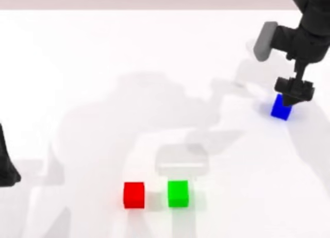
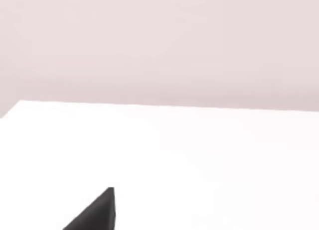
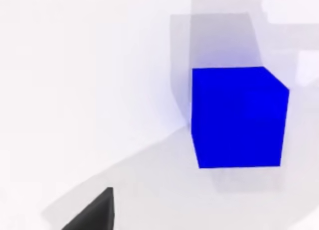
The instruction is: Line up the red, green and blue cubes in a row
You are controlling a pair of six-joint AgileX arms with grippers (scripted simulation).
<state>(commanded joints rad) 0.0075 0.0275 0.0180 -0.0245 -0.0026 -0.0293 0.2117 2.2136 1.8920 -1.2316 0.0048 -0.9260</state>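
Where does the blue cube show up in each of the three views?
Top view: blue cube at the table's right side, directly under the right hand.
Left wrist view: not in it.
Right wrist view: blue cube fills right of centre.
Shared landmark: the white table.

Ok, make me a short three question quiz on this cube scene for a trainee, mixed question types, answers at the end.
1. True or false: the red cube and the green cube sit side by side near the table's front edge.
2. Which cube is the right gripper above? A) red B) green C) blue
3. Fill in: the left arm is parked at the table's ____ edge in the top view.

Key
1. True; a small gap separates them.
2. C, the blue cube, far to the right of the other two and farther back.
3. left
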